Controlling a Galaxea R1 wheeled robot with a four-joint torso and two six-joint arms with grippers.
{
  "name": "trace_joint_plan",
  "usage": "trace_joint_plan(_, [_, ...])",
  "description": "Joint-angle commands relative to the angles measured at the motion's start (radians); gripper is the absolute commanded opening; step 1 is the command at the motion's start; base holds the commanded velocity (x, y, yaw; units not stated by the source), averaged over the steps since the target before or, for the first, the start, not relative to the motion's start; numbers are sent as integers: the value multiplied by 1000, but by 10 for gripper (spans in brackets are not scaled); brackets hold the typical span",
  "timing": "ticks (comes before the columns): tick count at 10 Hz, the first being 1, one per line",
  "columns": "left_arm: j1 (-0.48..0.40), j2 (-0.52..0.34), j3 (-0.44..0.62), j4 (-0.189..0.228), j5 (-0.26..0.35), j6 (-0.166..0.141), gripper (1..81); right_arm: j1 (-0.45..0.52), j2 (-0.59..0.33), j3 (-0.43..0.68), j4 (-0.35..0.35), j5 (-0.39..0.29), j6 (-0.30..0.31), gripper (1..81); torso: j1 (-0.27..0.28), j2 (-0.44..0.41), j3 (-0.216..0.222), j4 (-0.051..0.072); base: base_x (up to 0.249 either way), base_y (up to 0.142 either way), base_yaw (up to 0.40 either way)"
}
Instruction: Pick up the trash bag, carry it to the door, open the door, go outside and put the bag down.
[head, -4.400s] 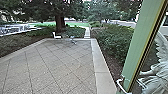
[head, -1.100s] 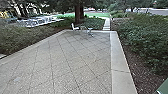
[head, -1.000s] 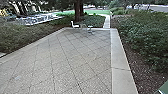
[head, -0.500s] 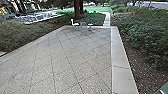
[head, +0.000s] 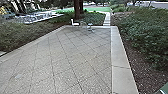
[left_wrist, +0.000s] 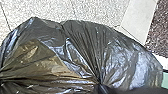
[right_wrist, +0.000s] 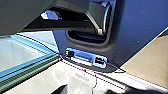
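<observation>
The trash bag (left_wrist: 82, 45), its folds gathered, is near the pale border (head: 120, 57) of the patio (head: 62, 57). Left gripper, right gripper: cannot tell whether clenched or released.

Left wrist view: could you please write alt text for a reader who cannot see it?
A shiny, dark trash bag, its plastic gathered into folds, shows large in the foreground. Behind it lie speckled paving with dark joints, a smooth pale border strip and dark ground.

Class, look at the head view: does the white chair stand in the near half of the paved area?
No, the white chair is at the far edge of the paving.
</observation>
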Motion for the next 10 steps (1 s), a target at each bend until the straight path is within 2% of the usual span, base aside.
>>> trace_joint_plan(1, [-235,-85,-13,-102,186,-2,10,1,6,11,-10,-69,-4,811,0,0,0,0,0,0,0])
trace_joint_plan(5, [-347,-128,-25,-143,274,-3,10,-1,11,8,-11,-68,-4,811,1,0,-1,0,0,0,0])
trace_joint_plan(8, [-332,-116,-30,-131,274,-2,10,1,14,3,-11,-68,-4,811,1,1,-1,0,0,0,0])
trace_joint_plan(9, [-326,-107,-40,-132,274,0,811,1,14,3,-11,-68,-4,811,1,1,-2,0,0,0,0])
trace_joint_plan(10, [-326,-96,-63,-135,275,-2,811,1,15,3,-14,-68,-4,811,1,1,-2,0,0,0,0])
